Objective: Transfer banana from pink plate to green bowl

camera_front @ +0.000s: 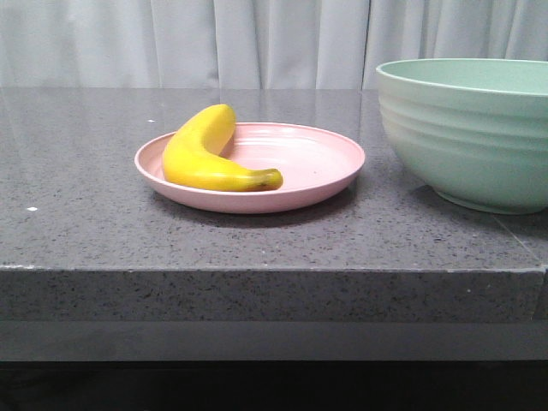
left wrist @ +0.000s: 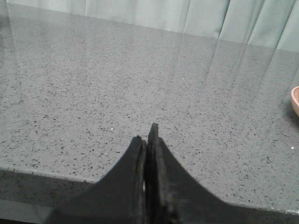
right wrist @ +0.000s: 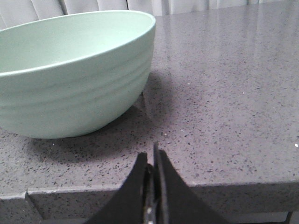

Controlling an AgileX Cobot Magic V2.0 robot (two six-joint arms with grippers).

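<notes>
A plump yellow banana (camera_front: pixel 203 154) with a dark tip lies on the left half of the pink plate (camera_front: pixel 325 163), in the middle of the front view. The deep green bowl (camera_front: pixel 467 128) stands to the plate's right, partly cut off by the frame edge, and also takes up the left part of the right wrist view (right wrist: pixel 70 74). My left gripper (left wrist: pixel 147 133) is shut with nothing in it, hanging over the table's front edge well left of the plate, whose rim (left wrist: pixel 295 100) just shows. My right gripper (right wrist: pixel 151 156) is shut and empty at the front edge, near the bowl.
The grey speckled stone table (camera_front: pixel 86 171) has a thick front edge (camera_front: pixel 257 295) facing me. Pale curtains (camera_front: pixel 257 43) hang behind it. Neither arm shows in the front view.
</notes>
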